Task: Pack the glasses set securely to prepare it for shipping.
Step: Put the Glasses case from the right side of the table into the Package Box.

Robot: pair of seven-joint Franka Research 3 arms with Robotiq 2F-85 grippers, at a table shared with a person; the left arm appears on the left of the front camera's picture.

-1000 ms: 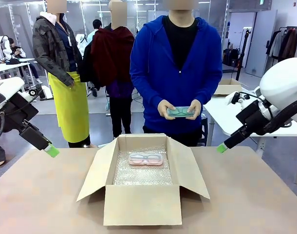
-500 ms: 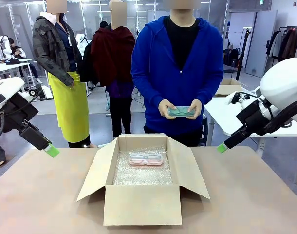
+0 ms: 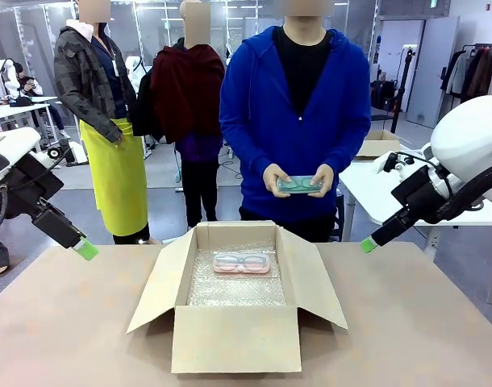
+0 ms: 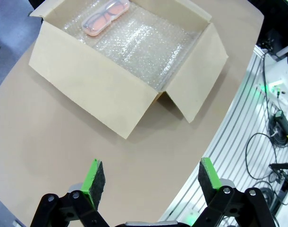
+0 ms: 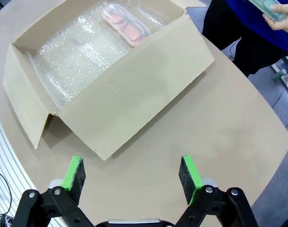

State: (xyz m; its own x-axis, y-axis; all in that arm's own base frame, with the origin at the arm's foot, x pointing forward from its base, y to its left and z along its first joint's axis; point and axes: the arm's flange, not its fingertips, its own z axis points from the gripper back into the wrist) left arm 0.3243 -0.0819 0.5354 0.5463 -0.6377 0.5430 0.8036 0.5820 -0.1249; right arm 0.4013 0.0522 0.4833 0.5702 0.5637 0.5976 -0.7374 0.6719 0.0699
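One wide brown desk [image 3: 415, 322] carries an open cardboard box [image 3: 234, 340] at its middle, with the flaps splayed outward. The floor of the box is lined with bubble wrap [image 3: 230, 292]. Beyond the box's far wall stands a person [image 3: 294, 113] in a blue hooded top. Left of the box, the left gripper [image 4: 151, 171] hangs above the desk, its jaws spread wide with nothing between them. Right of the box, the right gripper [image 5: 130, 173] hangs the same way, spread and empty. Inside the box, close to the far wall, the pale pink case [image 3: 242, 263] lies flat on the wrap, with glasses showing through its lid. The mint green case [image 3: 299, 185] is held level between the person's hands [image 3: 274, 179], above and beyond the box's far wall.
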